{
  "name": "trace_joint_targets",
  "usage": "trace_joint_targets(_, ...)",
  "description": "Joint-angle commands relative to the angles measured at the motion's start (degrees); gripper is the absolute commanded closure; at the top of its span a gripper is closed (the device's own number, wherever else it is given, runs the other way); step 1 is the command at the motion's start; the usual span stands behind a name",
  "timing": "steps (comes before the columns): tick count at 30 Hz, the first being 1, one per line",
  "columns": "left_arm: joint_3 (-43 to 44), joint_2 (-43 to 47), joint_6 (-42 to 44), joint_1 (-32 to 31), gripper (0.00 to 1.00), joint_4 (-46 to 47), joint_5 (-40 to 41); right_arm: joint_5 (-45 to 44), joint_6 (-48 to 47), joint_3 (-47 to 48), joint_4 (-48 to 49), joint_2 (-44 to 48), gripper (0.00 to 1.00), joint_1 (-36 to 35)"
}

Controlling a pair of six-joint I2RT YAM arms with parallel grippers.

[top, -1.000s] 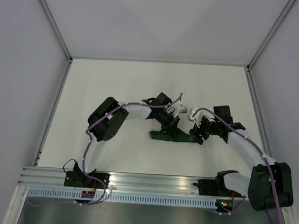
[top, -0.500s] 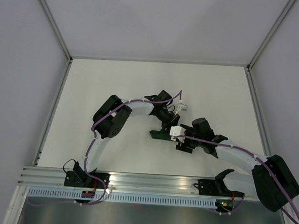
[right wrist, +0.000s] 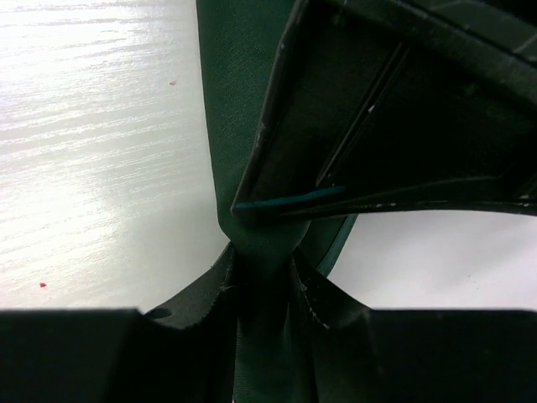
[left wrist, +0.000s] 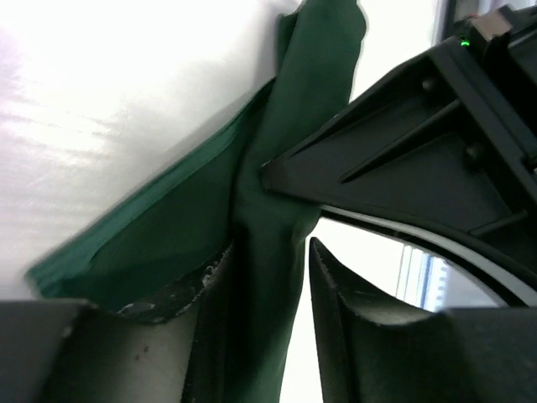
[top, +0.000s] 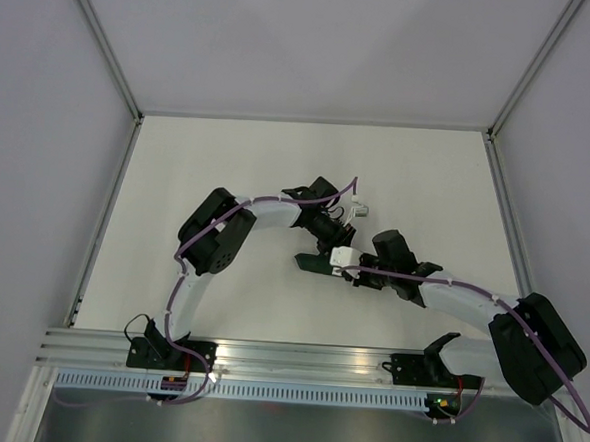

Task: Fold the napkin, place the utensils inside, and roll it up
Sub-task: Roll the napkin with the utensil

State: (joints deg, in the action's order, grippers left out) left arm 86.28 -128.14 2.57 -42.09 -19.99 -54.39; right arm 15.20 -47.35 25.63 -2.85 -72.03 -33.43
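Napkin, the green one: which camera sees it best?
Left wrist: the napkin shows widest there, its flat part and its bunched strip both in view. Right wrist shows only a narrow stretch of it. From the top, the arms hide nearly all of it.

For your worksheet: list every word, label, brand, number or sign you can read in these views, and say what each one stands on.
No readable text in any view.
The napkin is plain green; the left gripper and right gripper show unmarked black.
The white block beside the napkin in the top view is too small to show any print.
A green light glows in the left wrist view; it is no letter or sign.
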Motion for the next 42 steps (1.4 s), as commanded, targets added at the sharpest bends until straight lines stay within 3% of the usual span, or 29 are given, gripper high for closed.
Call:
trace_joint_targets(1,-2.7,5.3,-2.0,0.9,0.54,2.6,6.8,0.7,-0.1,2.6,-7.3,-1.6,0.78,0.0)
trace_joint_targets(10,-11.7,18.5,-6.3,3.8,0.54,14.4,18.3,6.6,-1.3,9.0,-17.8,-6.9,0.79,1.0)
trace_joint_targets(17,-28.3,31.3,-9.2,4.2,0.53,31.4,34.1,14.1,-5.9,19.5,-29.2,-16.1,0.8,7.0)
trace_joint_targets(23,-45.4,40.5,-13.9,3.9,0.51,50.4,37.2,19.1,-11.1,31.2,-42.1,-28.0,0.79,11.2)
trace_joint_targets(27,-51.5,42.8,-9.5,-0.4,0.51,57.3,42.8,20.7,-13.4,36.9,-49.5,-36.6,0.8,12.6)
trace_joint_targets(35,-49.9,40.0,6.3,-15.0,0.5,55.3,58.6,22.7,-15.1,45.5,-55.6,-46.8,0.79,15.2)
trace_joint_targets(42,-44.4,33.4,16.5,-20.2,0.48,51.6,60.6,24.1,-15.4,50.0,-58.8,-51.4,0.79,16.3)
